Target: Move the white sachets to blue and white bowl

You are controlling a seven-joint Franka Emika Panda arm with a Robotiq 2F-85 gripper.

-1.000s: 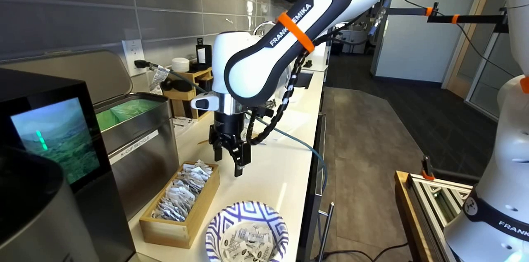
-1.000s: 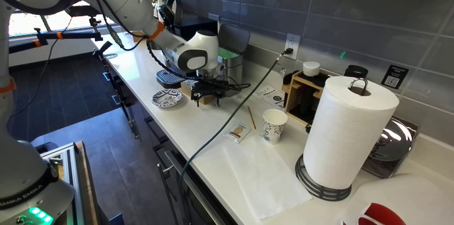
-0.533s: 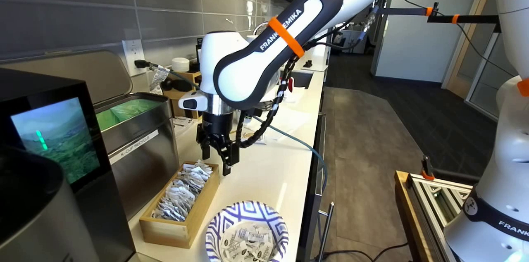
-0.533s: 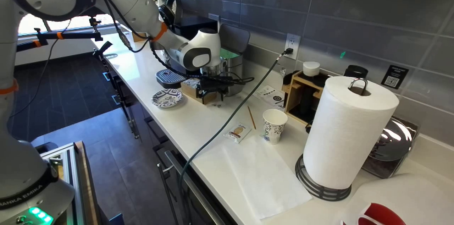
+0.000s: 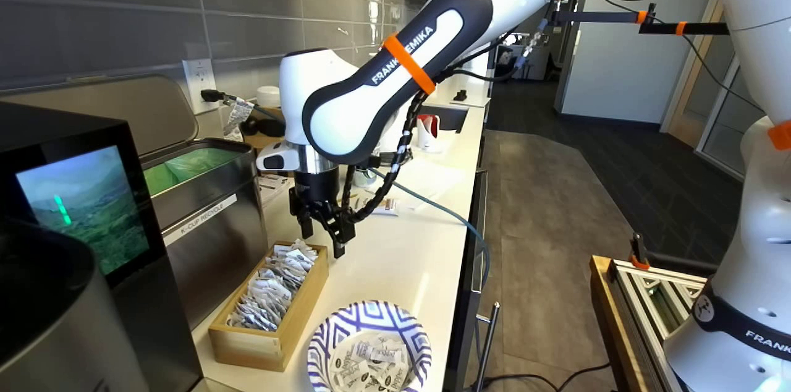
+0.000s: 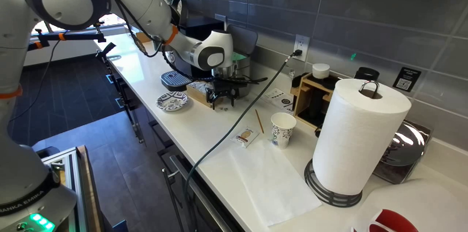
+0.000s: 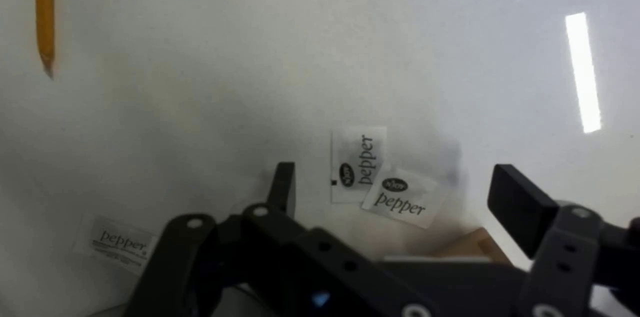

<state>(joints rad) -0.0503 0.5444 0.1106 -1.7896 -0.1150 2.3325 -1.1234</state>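
My gripper point(image 5: 322, 242) is open and empty above the counter, just past the far end of the wooden box; it also shows in an exterior view point(image 6: 223, 104). In the wrist view, two overlapping white pepper sachets point(image 7: 402, 199) lie flat on the counter below and between the open fingers point(image 7: 392, 172). Another pepper sachet point(image 7: 120, 242) lies at lower left, partly hidden by a finger. The blue and white bowl point(image 5: 414, 318) holds several white sachets point(image 5: 371, 364); it also shows in an exterior view point(image 6: 161, 104). More sachets point(image 5: 275, 287) are piled in the wooden box.
The wooden box point(image 5: 300, 324) stands beside the steel bin point(image 5: 216, 243). A cable point(image 6: 234, 126) crosses the counter. A pencil-like stick point(image 6: 259, 121), a wrapped packet point(image 6: 245, 136), a paper cup point(image 6: 282, 131) and a paper towel roll point(image 6: 360, 140) stand or lie farther along.
My gripper has moved across the counter toward the wall side and the bin, near the box's end. The fingers stay open. The bowl and box have not moved.
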